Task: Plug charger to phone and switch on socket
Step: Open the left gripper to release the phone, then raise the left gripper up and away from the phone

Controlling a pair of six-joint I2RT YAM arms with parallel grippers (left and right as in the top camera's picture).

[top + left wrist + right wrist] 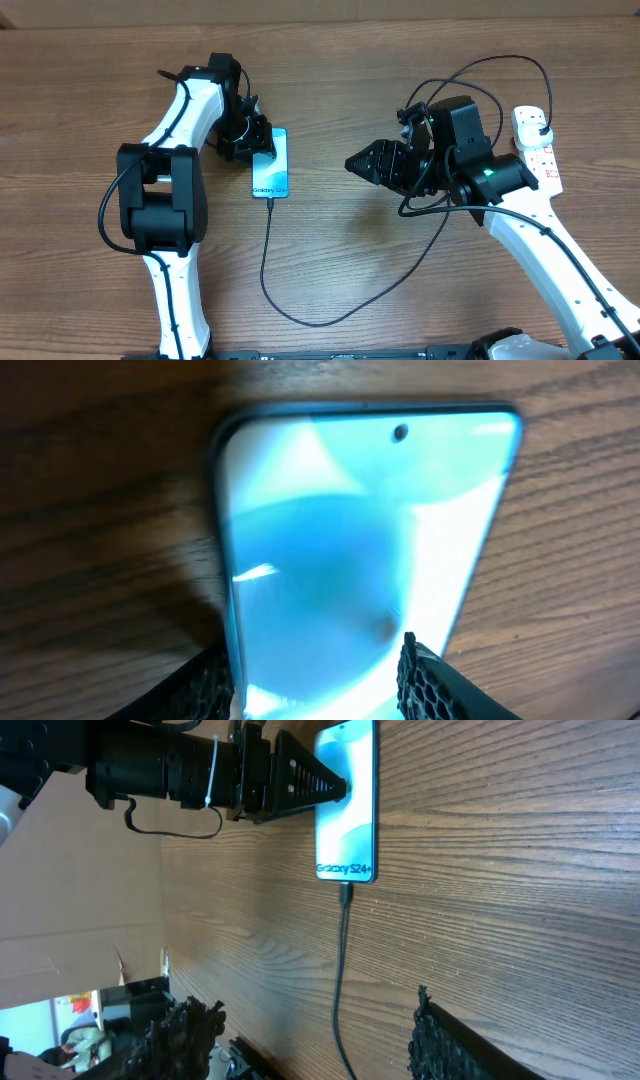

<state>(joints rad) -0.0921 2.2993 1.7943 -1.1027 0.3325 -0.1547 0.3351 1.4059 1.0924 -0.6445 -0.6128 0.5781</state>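
Note:
The phone lies flat on the table, screen lit light blue with "Galaxy S24" text. My left gripper is part open at the phone's far end; in the left wrist view its fingers sit on either side of the phone. The charger cable runs from the phone's near end, loops across the table and goes up to a white plug in the white socket. Its connector tip sits in the phone. My right gripper is open and empty, right of the phone, with the cable below it.
The socket's thick white cord is not clearly visible. The cable's loop lies near the front edge of the wooden table. A cardboard wall stands along the back.

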